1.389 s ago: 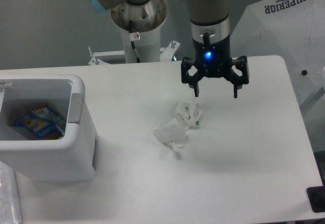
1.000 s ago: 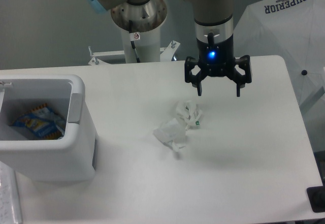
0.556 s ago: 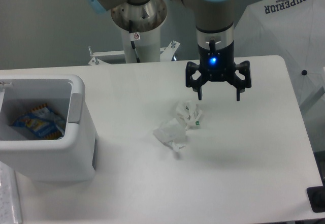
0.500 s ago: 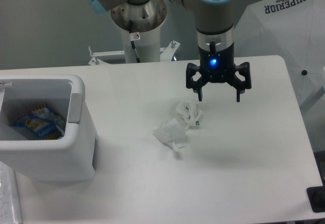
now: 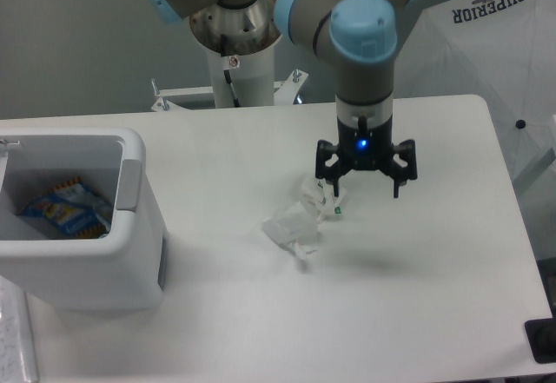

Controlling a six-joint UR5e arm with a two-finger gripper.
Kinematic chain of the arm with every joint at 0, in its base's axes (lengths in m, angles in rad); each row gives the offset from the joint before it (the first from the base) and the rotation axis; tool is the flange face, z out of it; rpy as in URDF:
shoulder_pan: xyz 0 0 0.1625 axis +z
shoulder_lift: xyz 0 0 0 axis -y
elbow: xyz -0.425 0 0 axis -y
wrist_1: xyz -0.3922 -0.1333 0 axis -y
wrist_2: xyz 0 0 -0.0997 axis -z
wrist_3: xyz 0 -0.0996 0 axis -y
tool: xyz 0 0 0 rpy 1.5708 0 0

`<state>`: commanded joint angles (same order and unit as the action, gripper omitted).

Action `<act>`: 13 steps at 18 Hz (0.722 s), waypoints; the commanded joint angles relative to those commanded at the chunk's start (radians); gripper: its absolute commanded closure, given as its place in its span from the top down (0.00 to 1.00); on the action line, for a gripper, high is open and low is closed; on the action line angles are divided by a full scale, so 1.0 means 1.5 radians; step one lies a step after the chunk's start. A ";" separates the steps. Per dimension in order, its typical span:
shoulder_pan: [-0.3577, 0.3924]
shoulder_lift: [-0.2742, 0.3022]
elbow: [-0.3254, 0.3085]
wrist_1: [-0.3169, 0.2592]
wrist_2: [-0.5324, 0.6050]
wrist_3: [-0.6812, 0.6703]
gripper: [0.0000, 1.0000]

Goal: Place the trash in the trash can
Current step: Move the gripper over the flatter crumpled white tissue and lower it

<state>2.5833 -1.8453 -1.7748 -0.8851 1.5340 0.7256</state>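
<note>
Your black two-finger gripper (image 5: pixel 365 188) hangs with jaws spread just right of the crumpled white scrap with green marks (image 5: pixel 324 196), ready to straddle it, while the boxy white plastic trash can (image 5: pixel 129 253) waits far left.

Only real readable text here is "SUPERIOR", dark capital letters on the white umbrella (image 5: pixel 486 44) just past the tabletop's (image 5: pixel 417 287) far right corner, running tilted upward. There's a small sticker (image 5: pixel 233 62) with a red mark on the robot's white base column, way too tiny to read. The blue-and-yellow packet (image 5: pixel 65 208) in the bin (image 5: pixel 130 227) has print on it, but it's a blur too.
</note>
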 joint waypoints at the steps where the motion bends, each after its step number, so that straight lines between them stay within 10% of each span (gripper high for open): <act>1: -0.003 -0.006 -0.002 0.001 0.000 0.000 1.00; 13: -0.034 -0.016 -0.038 -0.006 -0.040 -0.093 1.00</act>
<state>2.5326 -1.8699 -1.8316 -0.8943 1.4744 0.5866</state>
